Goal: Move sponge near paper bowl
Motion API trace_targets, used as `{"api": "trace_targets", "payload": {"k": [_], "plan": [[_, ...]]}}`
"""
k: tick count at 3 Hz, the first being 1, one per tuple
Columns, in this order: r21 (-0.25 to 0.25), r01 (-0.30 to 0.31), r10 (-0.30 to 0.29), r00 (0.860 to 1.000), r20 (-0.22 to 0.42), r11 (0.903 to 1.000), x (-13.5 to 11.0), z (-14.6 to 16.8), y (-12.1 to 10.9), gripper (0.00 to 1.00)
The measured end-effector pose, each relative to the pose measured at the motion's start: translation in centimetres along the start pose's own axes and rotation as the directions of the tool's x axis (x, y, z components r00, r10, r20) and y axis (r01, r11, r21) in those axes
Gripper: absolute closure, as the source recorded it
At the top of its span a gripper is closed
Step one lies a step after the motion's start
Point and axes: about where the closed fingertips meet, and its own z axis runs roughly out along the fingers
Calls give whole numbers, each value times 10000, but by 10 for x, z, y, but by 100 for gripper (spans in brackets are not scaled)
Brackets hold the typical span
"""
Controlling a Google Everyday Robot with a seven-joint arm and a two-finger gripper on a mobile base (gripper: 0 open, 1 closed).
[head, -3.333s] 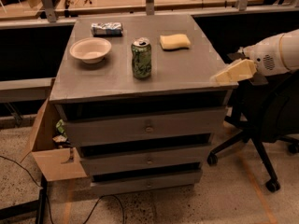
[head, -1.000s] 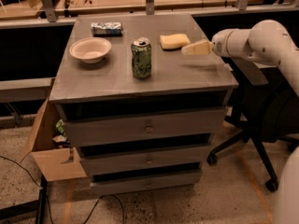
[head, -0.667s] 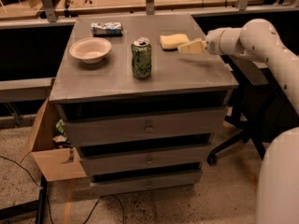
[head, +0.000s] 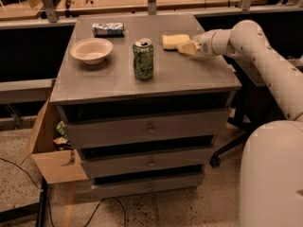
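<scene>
Lying flat on the rear right part of the grey cabinet top [head: 189, 77], the sponge [head: 173, 41] is well apart from the paper bowl [head: 92, 50], which stands upright toward the rear left. A green can [head: 143, 58] stands upright between them, somewhat nearer the front edge. The gripper [head: 188, 48] is at the sponge's right end, low over the surface and apparently touching it; whether it is spread or pressed together cannot be told. The white arm [head: 255, 46] reaches in from the right. A silver and blue can lies on its side behind the bowl. A cardboard box [head: 52, 155] stands at the cabinet's left side.
</scene>
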Motion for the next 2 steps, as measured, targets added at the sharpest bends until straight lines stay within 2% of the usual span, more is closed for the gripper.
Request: {"api": "trace_targets", "payload": {"k": [1,2], "plan": [[-207,-32,29,9999,-140,9998,6,11,4,61],[-284,90,-91,10000,-19,9996,-5,13,6,85]]}}
